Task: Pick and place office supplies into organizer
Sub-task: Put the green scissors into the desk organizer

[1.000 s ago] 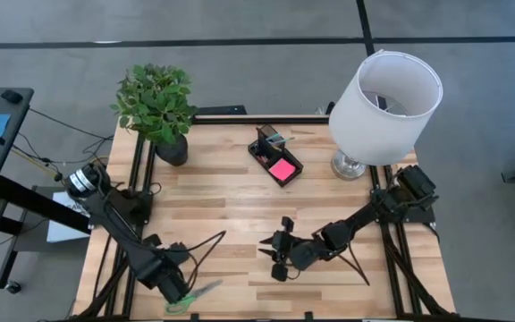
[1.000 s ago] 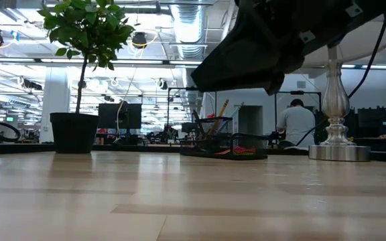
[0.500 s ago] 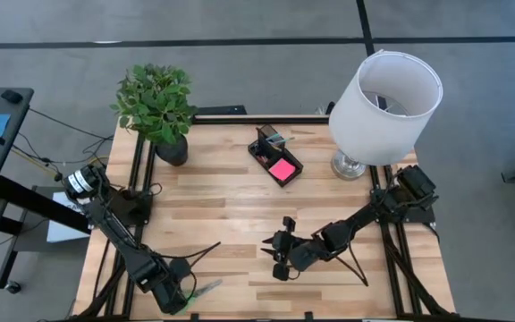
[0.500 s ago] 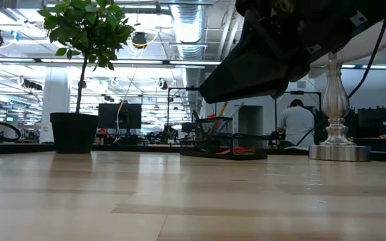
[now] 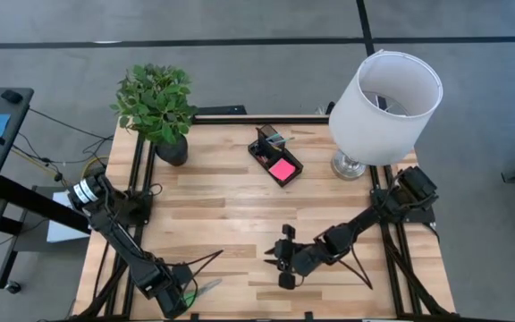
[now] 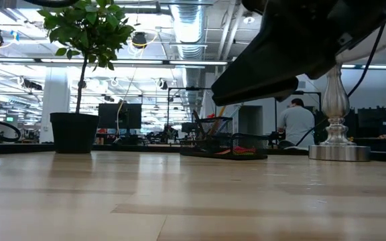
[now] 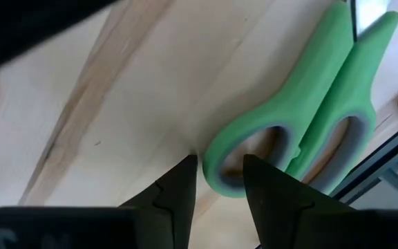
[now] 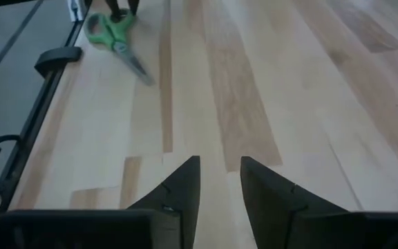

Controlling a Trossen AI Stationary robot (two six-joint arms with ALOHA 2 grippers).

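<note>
The green-handled scissors lie flat on the wood near the table's near-left corner. In the left wrist view the scissors take up about the right half of the frame. My left gripper is low over their handle end, partly open. My right gripper hovers over the near middle of the table, slightly open, and touches nothing. Its wrist view shows the scissors farther off. The black organizer stands at the far middle, with the pink sticky-note pad in its low tray. My left gripper straddles the rim of one green handle ring at the ring's rounded end. One finger is outside the ring and the other is over its hole. The fingers come from above, slanting down. The scissors lie flat on the table.
A potted plant stands at the far-left corner and a white lamp at the far right. The organizer also shows in the low view, with people in the room behind it. Bare wood lies between the arms and the organizer.
My left gripper has moved toward the table's near edge and down onto the scissors' handle end. My right gripper has drifted slightly toward the near edge and to the right. The scissors have stayed where they were.
</note>
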